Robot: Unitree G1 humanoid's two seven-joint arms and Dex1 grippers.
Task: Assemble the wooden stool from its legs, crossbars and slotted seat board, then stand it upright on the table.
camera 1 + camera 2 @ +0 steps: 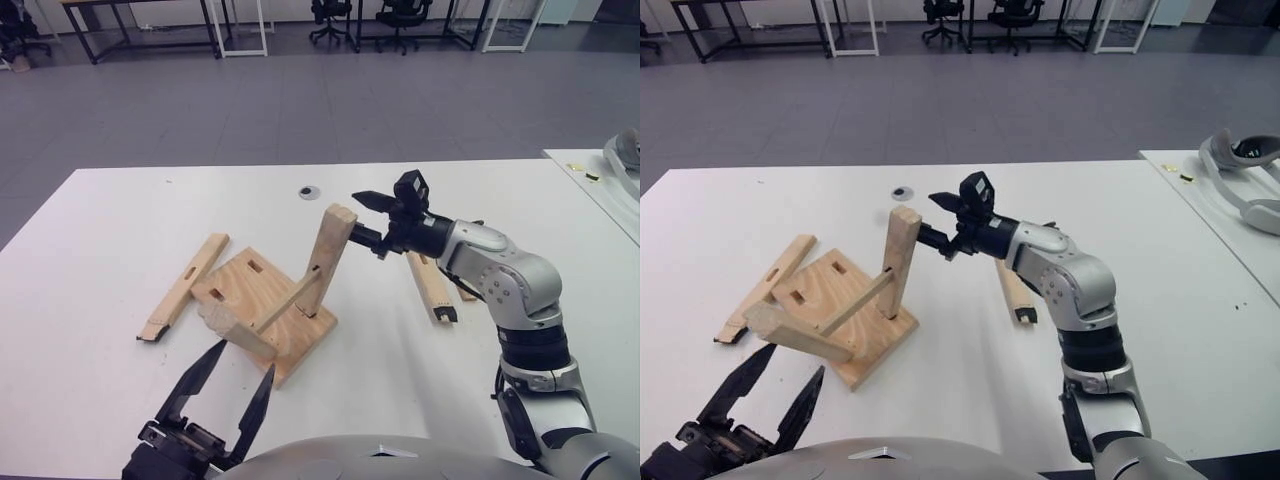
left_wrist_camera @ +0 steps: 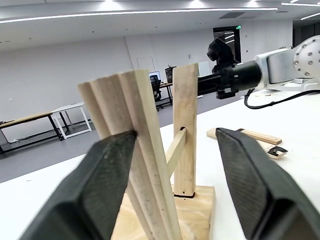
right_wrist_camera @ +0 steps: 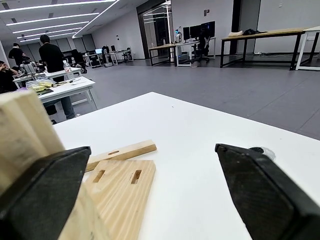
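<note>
Seat board (image 1: 300,335) lies flat on the white table (image 1: 100,220), near the robot's edge and left of centre. It is turned cornerwise, with two open slots showing on its far-left part.

Upright leg (image 1: 331,250) stands at the board's far-right corner, long axis near vertical with the top leaning slightly right. Crossbar (image 1: 288,300) slants down from its middle toward the robot's left and meets the second leg (image 1: 238,328). That leg stands up from the board's near corner, leaning left, one end pointing toward the robot.

Left loose leg (image 1: 185,285) lies flat just beside the board's left side, long axis running near to far. Right loose leg (image 1: 428,282) lies flat to the right, partly hidden under the right arm. A small round disc (image 1: 309,192) sits on the table beyond the board.

Right gripper (image 1: 364,218) is at the top of the upright leg, jaws spread wide and holding nothing. Its lower finger (image 1: 362,237) rests against the leg's right side.

Left gripper (image 1: 228,385) is well above the table at the board's near edge, jaws part open and grasping nothing. The second leg's end sits between them in the left wrist view; contact cannot be confirmed.
</note>
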